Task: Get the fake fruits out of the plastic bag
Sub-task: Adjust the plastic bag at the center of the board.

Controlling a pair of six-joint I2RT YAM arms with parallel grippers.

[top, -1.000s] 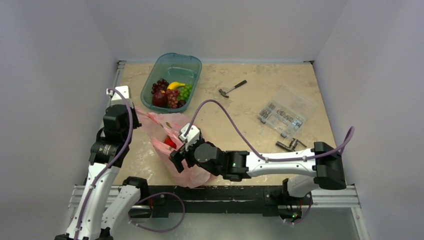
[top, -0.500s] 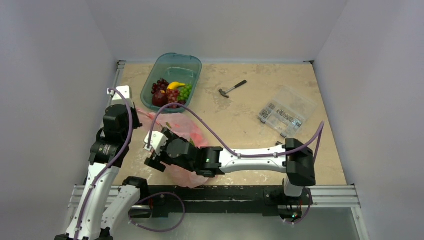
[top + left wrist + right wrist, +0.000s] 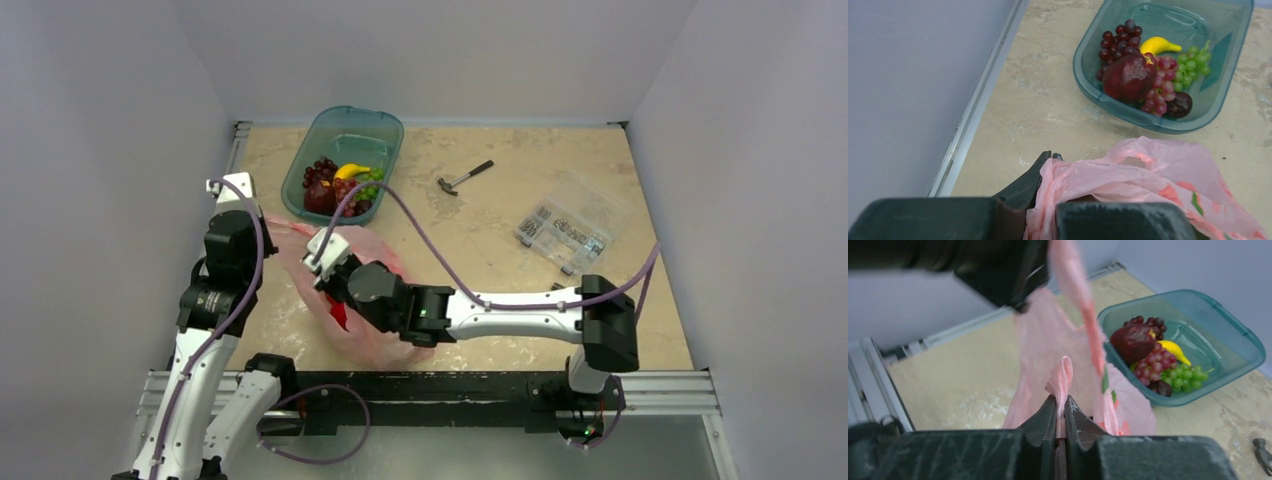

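A robotics lab test cell: plain pale walls point(image 3: 430, 50) box in a stone-patterned table point(image 3: 480, 240), the left arm point(image 3: 215, 300) and right arm point(image 3: 520, 315) are bolted to an aluminium rail point(image 3: 660, 395), and a hammer point(image 3: 465, 178), clear parts box point(image 3: 572, 225) and teal tray point(image 3: 390, 128) lie about.

Overhead looks down; wrists — seemingly close — share tray point(image 3: 1173, 25).

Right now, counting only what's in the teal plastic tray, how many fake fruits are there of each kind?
Grape bunches: 3 (dark purple bunch, red bunch, green bunch)
Yellow banana: 1
Large dark red fruit: 1
Small dark brown fruit: 1
Total in the teal plastic tray: 6
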